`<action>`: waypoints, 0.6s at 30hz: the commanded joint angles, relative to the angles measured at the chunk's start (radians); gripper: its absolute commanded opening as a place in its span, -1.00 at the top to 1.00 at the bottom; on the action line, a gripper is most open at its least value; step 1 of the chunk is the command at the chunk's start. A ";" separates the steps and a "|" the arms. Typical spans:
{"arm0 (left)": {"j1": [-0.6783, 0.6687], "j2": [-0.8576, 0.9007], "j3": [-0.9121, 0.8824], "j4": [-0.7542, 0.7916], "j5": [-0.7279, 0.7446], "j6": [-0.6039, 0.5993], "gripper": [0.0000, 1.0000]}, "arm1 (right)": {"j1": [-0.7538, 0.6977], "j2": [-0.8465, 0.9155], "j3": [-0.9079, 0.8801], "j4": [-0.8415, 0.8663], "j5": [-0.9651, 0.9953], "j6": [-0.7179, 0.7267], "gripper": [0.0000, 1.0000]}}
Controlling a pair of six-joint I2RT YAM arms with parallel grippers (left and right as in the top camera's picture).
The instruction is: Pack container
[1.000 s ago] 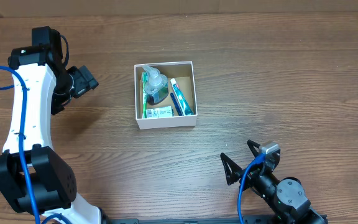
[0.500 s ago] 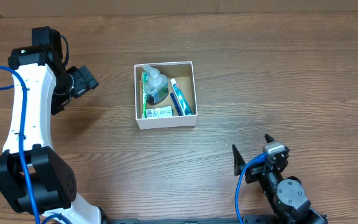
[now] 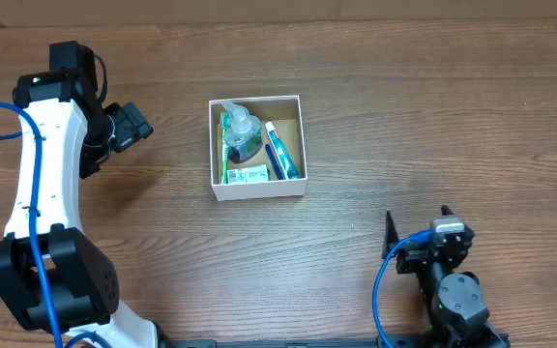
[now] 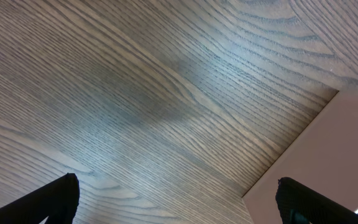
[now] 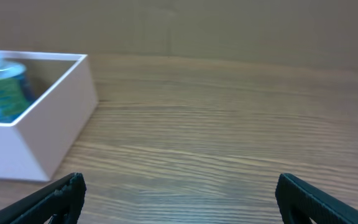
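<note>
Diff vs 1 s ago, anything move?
The right gripper swung rightward, farther from the container, open and empty throughout. The left gripper stayed put, open. The container and the bottle, toothbrush and toothpaste in it did not move.

I see the container (image 3: pixel 257 189) in the middle, holding a bottle (image 3: pixel 241 135), toothbrush (image 3: pixel 224 145) and toothpaste tube (image 3: pixel 280 153); my right gripper (image 3: pixel 418 224) sits well apart, jaws spread.

One container (image 3: pixel 257 188), one bottle (image 3: pixel 242 138), one toothbrush (image 3: pixel 224 147), one toothpaste tube (image 3: pixel 281 153)
</note>
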 commanded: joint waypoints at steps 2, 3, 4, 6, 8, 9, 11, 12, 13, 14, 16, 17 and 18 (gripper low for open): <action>0.004 -0.032 0.018 -0.002 -0.003 -0.010 -1.00 | -0.124 -0.007 -0.006 0.008 0.015 0.097 -1.00; 0.004 -0.032 0.018 -0.002 -0.003 -0.010 -1.00 | -0.143 -0.007 -0.006 0.008 0.015 0.105 -1.00; 0.004 -0.032 0.018 -0.002 -0.003 -0.010 -1.00 | -0.176 -0.007 -0.006 0.006 0.014 0.119 -1.00; 0.004 -0.032 0.018 -0.002 -0.003 -0.010 -1.00 | -0.226 -0.007 -0.006 0.006 0.006 0.118 -1.00; 0.004 -0.032 0.018 -0.002 -0.003 -0.010 -1.00 | -0.282 -0.007 -0.006 0.005 -0.016 0.119 -1.00; 0.004 -0.032 0.018 -0.002 -0.003 -0.010 -1.00 | -0.300 -0.007 -0.006 0.004 -0.030 0.119 -1.00; 0.004 -0.032 0.018 -0.002 -0.003 -0.010 -1.00 | -0.347 -0.007 -0.006 0.000 -0.064 0.133 -1.00; 0.004 -0.032 0.018 -0.002 -0.003 -0.010 -1.00 | -0.372 -0.007 -0.006 -0.002 -0.079 0.163 -1.00; 0.004 -0.032 0.018 -0.002 -0.003 -0.010 -1.00 | -0.389 -0.007 -0.006 -0.002 -0.087 0.184 -1.00; 0.004 -0.032 0.018 -0.002 -0.003 -0.010 -1.00 | -0.406 -0.007 -0.006 -0.002 -0.095 0.203 -1.00; 0.004 -0.032 0.018 -0.002 -0.003 -0.010 -1.00 | -0.426 -0.007 -0.006 -0.001 -0.099 0.205 -1.00; 0.004 -0.032 0.018 -0.002 -0.003 -0.010 -1.00 | -0.432 -0.007 -0.006 -0.001 -0.099 0.205 -1.00; 0.004 -0.032 0.018 -0.002 -0.003 -0.010 -1.00 | -0.435 -0.007 -0.006 -0.001 -0.100 0.208 -1.00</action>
